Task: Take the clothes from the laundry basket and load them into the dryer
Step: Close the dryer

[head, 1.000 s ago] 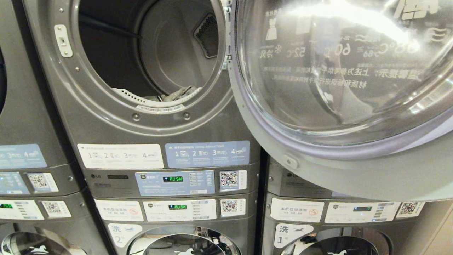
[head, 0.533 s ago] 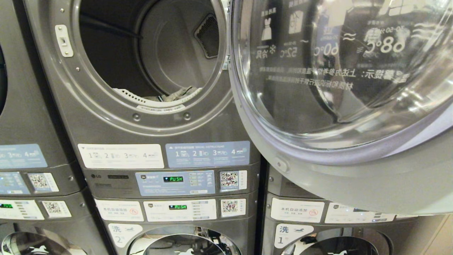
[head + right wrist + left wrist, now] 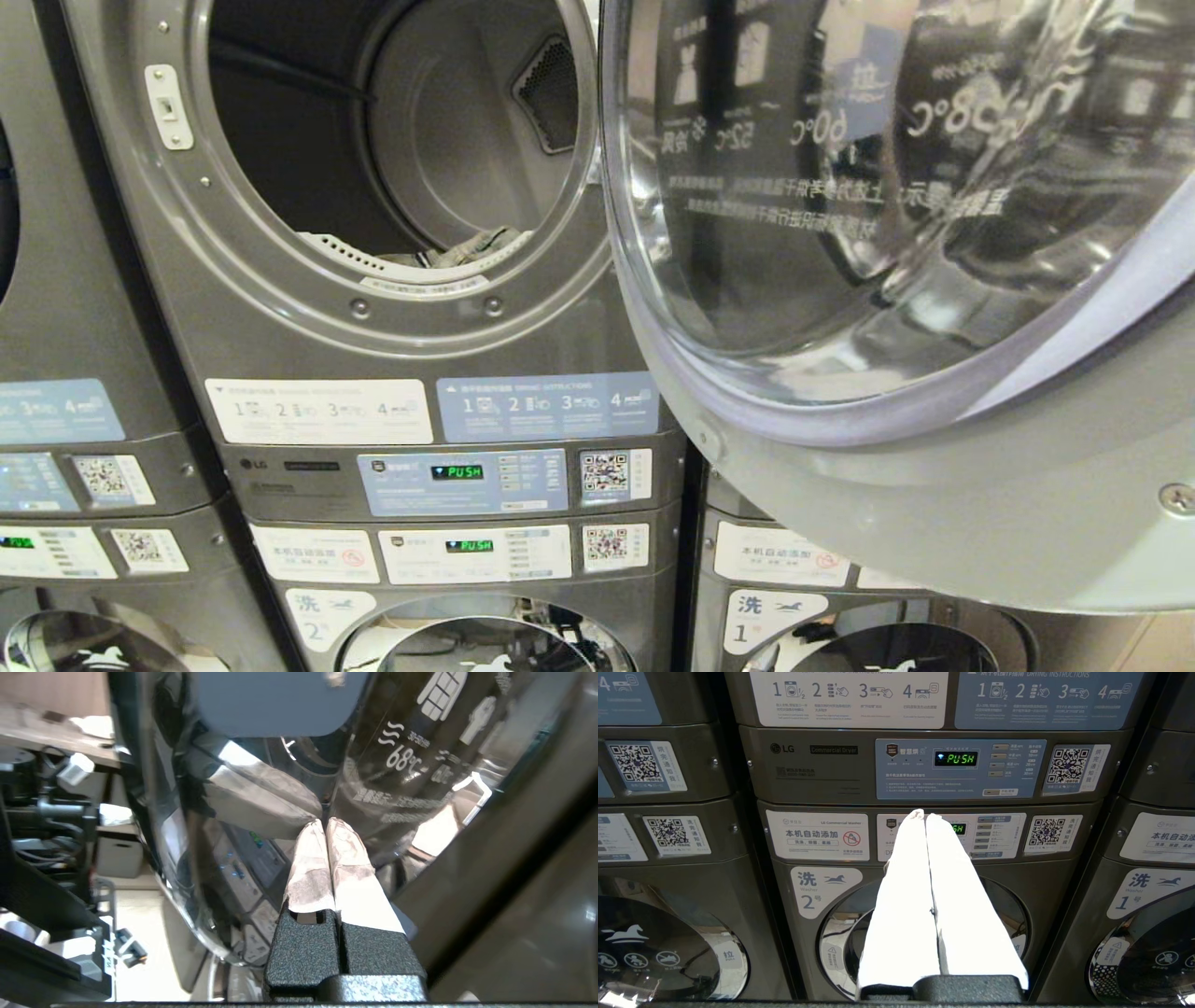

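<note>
My right gripper (image 3: 325,822) has its fingers (image 3: 348,858) clenched together with nothing between them, tips right up against the outer glass of the dryer door (image 3: 411,756); whether they actually touch it I can't tell. My left gripper (image 3: 923,814) is clenched and empty too, parked low and pointing at the control panels (image 3: 961,769) under the dryer, out of the way.

From the head, the door (image 3: 934,485) hangs open on the right, glass bowl facing me. The drum (image 3: 392,140) is wide open on the left, and a bit of clothes (image 3: 471,247) shows at its front lip, just behind the white rim. No laundry basket in any view, so I can't say what's left to load. Judging by that, loading looks about done and I'm likely on to pushing the door shut.

Risks:
- Narrow fingertips on curved, slick glass could skid off sideways and the arm would lunge past the door edge.
- Pushing close to the hinge side gives poor leverage, so the door may stall half shut.
- The cloth sitting at the lip could get pinched in the seal and stop the latch (image 3: 166,107) from catching.
- Pushing too hard could slam the door.
</note>
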Robot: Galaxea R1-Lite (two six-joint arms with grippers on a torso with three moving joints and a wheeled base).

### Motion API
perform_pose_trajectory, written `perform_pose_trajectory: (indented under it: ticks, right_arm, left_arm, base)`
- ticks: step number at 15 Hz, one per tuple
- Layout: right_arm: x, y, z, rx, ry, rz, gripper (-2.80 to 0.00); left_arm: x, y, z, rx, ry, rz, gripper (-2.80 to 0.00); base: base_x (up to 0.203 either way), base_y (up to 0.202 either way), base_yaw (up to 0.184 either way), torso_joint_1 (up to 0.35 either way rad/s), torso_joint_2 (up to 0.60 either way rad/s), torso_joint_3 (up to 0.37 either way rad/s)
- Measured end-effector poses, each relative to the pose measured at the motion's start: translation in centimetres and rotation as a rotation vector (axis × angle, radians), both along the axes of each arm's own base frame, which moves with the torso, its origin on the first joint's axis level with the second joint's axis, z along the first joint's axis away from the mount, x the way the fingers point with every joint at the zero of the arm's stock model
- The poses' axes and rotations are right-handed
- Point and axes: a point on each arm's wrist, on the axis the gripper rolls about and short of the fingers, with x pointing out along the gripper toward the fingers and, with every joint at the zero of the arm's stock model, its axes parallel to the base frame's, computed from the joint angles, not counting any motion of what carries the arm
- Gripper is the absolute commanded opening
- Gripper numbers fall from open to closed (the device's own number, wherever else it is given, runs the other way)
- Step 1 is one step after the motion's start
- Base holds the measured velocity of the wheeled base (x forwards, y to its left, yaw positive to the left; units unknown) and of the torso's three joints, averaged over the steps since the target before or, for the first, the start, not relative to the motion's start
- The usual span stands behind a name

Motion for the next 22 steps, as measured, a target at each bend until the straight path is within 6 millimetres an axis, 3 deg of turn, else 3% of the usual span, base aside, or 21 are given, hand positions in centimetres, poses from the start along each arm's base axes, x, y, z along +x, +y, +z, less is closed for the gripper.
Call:
perform_pose_trajectory:
  ticks: [6, 13, 22]
  right_arm:
    - [1.9, 3.2, 0.5, -0.013, 0.047, 0.170, -2.80]
    - [3.0, 8.0, 0.4, -0.014, 0.093, 0.253, -2.80]
    - [4.2, 11.4, 0.6, -0.032, 0.094, 0.309, -2.80]
  left_arm:
    - [0.0, 0.0, 0.0, 0.000, 0.000, 0.000, -2.80]
    - [0.0, 0.0, 0.0, -0.001, 0.000, 0.000, -2.80]
    - [0.0, 0.0, 0.0, 0.000, 0.000, 0.000, -2.80]
  base:
    - [0.000, 0.000, 0.000, 0.000, 0.00, 0.000]
    - [0.000, 0.000, 0.000, 0.001, 0.00, 0.033]
    - [0.000, 0.000, 0.000, 0.001, 0.00, 0.070]
